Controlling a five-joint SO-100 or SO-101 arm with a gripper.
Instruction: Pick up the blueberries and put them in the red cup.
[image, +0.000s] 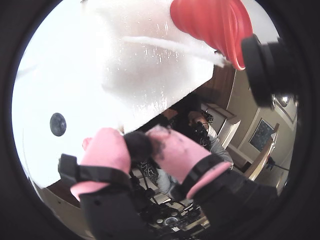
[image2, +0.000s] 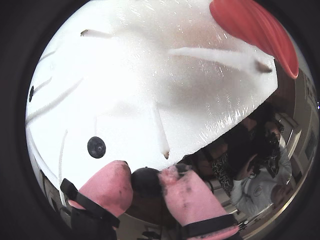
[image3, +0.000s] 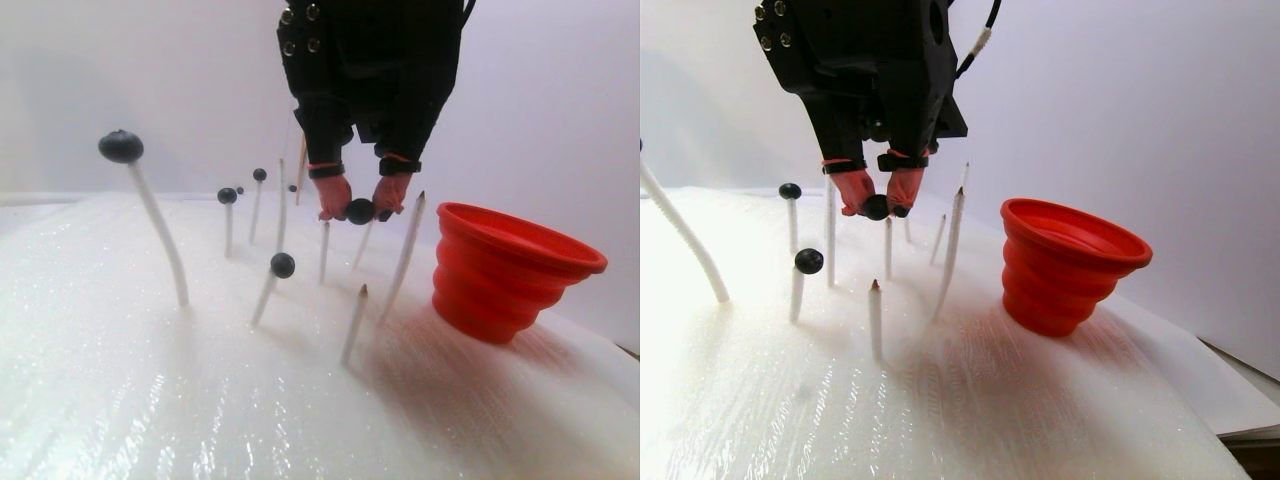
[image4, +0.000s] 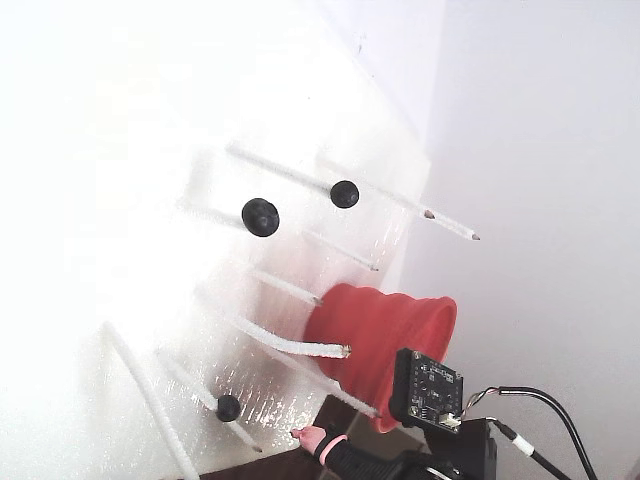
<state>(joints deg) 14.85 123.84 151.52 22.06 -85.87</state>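
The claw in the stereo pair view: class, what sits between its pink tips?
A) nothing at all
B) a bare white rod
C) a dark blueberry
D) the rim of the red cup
C: the claw has its pink tips closed on a small dark blueberry, up in the air to the left of the red cup.

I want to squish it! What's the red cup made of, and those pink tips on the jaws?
The cup looks like soft matte silicone or plastic: its stepped folds suggest it collapses. The pink tips look like smudged rubbery padding, though I can't be sure.
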